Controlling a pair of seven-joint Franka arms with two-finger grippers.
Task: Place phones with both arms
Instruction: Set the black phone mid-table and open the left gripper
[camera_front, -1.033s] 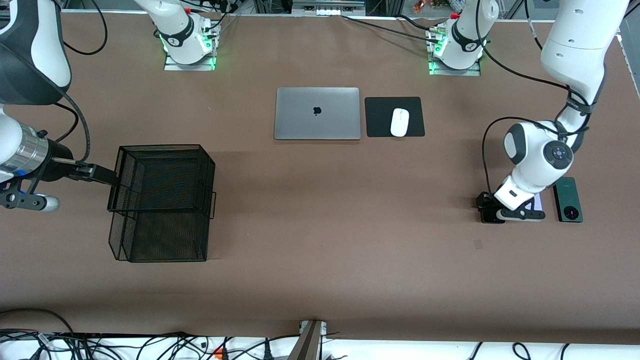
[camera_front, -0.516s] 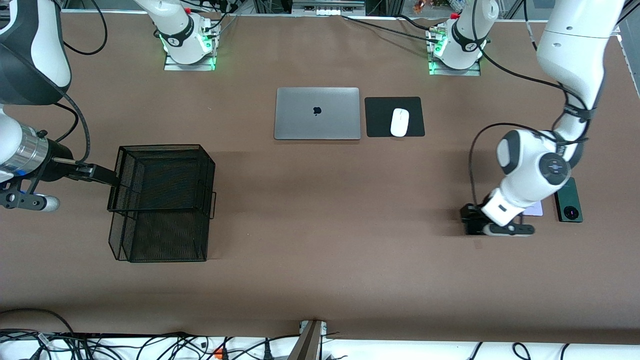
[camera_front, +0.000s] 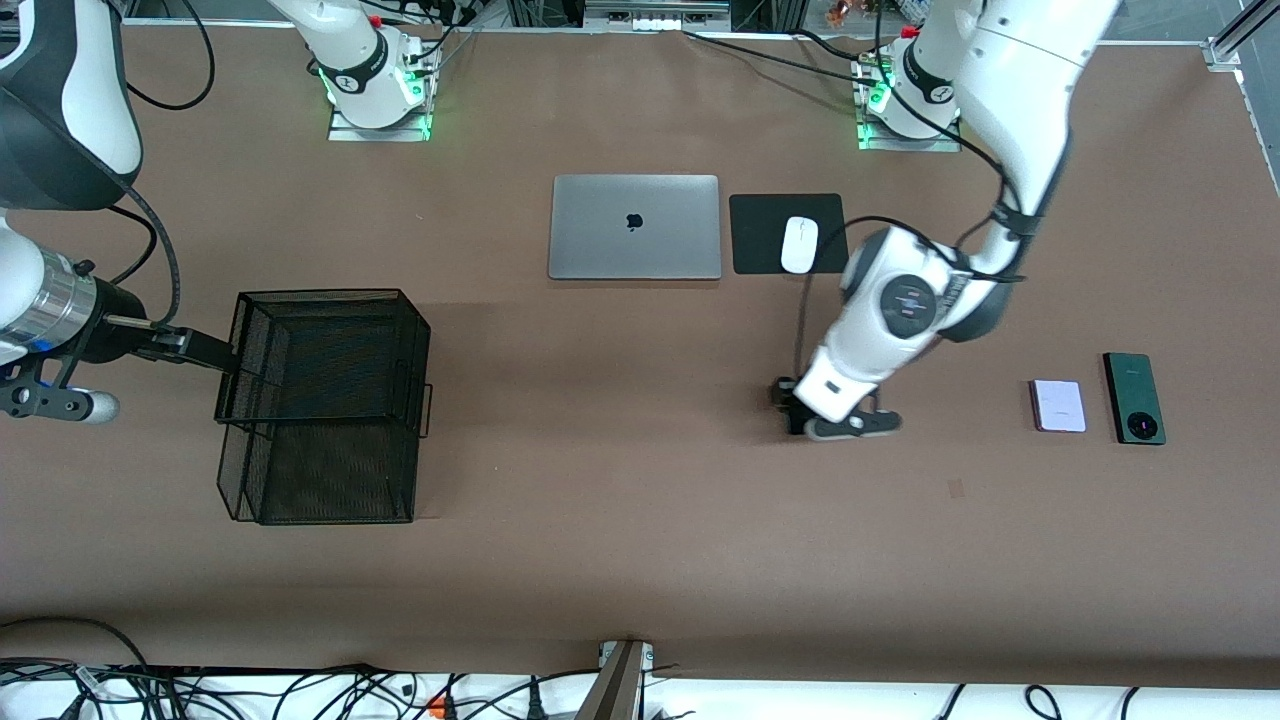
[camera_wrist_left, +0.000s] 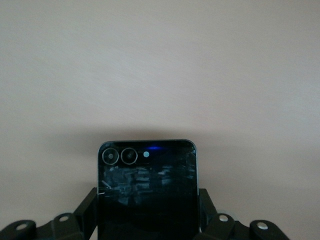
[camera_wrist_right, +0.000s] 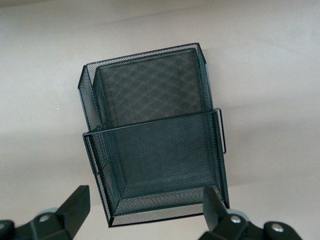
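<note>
Black flip phone sits clamped between the left gripper's jaws, carried low over bare table, probably bound for the mesh basket at the right arm's end. Its arm reaches down from its base, elbow bent. Lilac phone and green phone lie side by side near the left arm's end. Right gripper hovers over the basket, jaws wide, waiting.

Black flip phone cut off at the left wrist view's edge, hidden in the front view.
</note>
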